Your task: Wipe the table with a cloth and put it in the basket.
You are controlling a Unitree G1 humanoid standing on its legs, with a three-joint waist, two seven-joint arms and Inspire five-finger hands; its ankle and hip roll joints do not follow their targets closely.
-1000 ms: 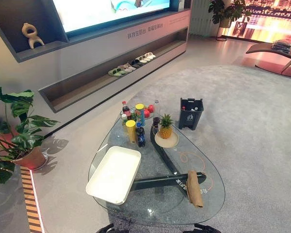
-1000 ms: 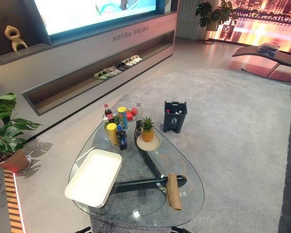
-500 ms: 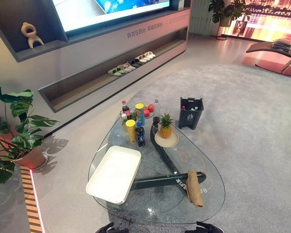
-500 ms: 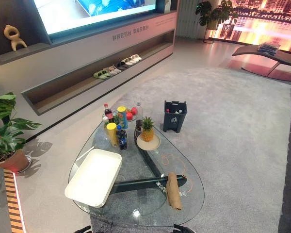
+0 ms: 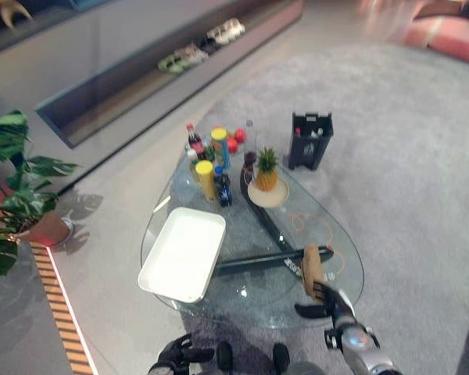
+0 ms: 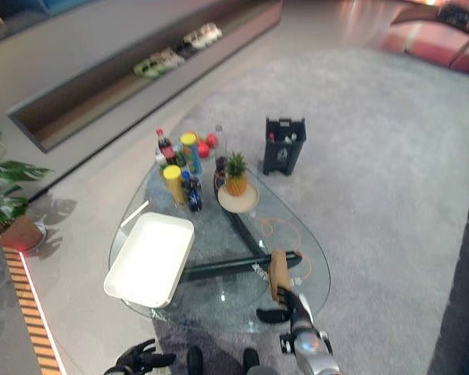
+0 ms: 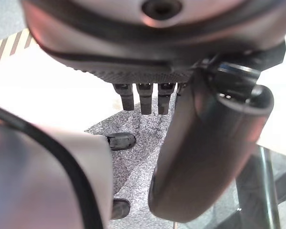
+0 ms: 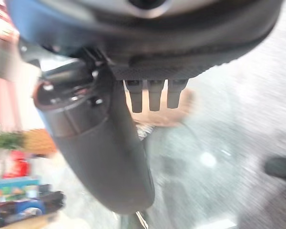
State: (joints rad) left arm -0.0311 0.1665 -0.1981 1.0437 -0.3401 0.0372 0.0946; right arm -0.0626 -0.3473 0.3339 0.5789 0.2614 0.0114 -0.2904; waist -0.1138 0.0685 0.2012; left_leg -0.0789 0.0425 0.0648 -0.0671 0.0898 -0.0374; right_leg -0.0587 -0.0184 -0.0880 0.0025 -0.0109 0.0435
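Step in hand, by judgement: reach toward the cloth [image 5: 312, 270], wiping not begun. Cloth lying folded near the right edge of the glass surface [image 5: 250, 301], well apart from the white basket [image 5: 183, 254] on the left side. Right hand [image 5: 322, 299] just short of the cloth's near end, fingers straight and apart, holding nothing. Left hand [image 5: 174, 355] above table height, just short of the surface's near edge, fingers relaxed, empty. Next move calls for closing on the cloth.
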